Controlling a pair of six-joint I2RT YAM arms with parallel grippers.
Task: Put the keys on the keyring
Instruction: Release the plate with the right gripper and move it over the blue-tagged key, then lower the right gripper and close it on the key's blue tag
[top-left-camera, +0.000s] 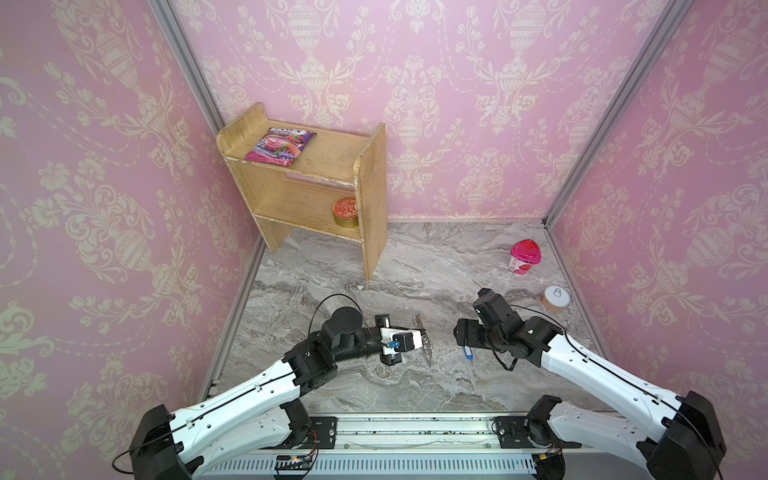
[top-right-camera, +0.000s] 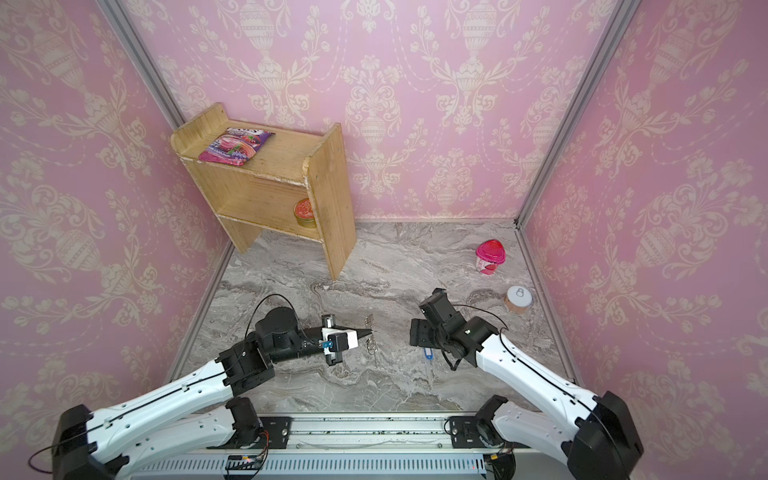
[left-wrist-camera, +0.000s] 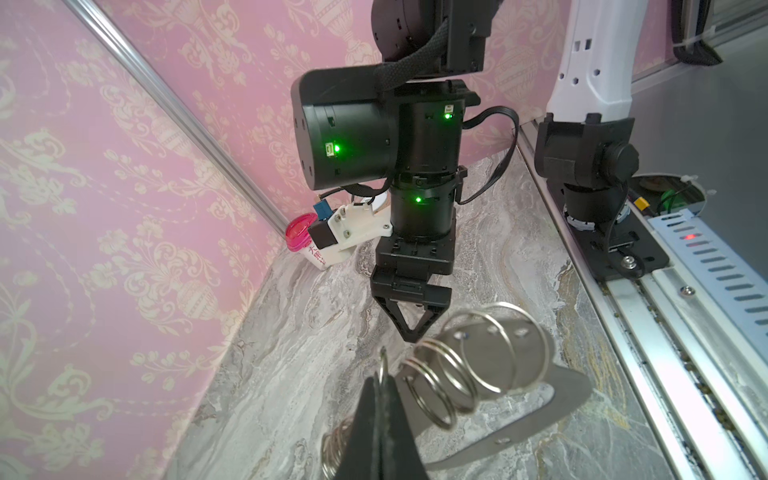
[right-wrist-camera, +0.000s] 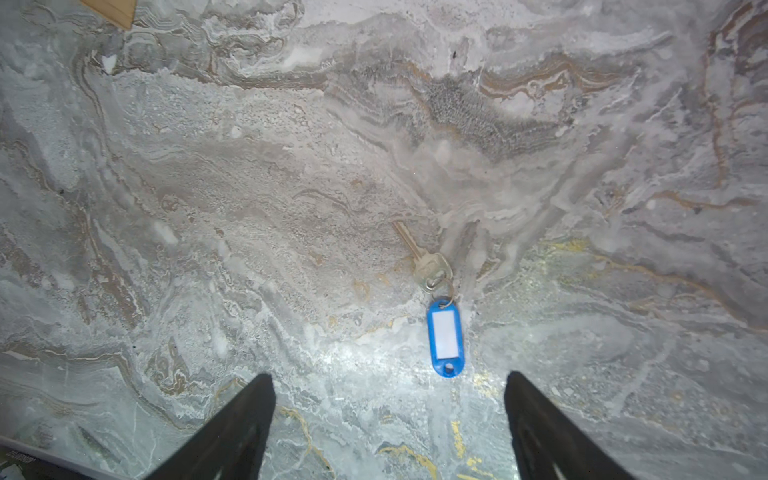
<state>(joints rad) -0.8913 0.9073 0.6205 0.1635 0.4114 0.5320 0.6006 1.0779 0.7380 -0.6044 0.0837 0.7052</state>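
On the left, the left gripper is squeezed shut on a ring of the keyring, but the keys lie loose on the table just right of it, under the wide open, empty right gripper, so hooking them on is not done yet

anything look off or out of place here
Nothing spilled or broken. The only odd thing is the keyring, tipped up on edge rather than lying flat, with the left hand shut on it. The keys lie flat on the table below the open right hand.
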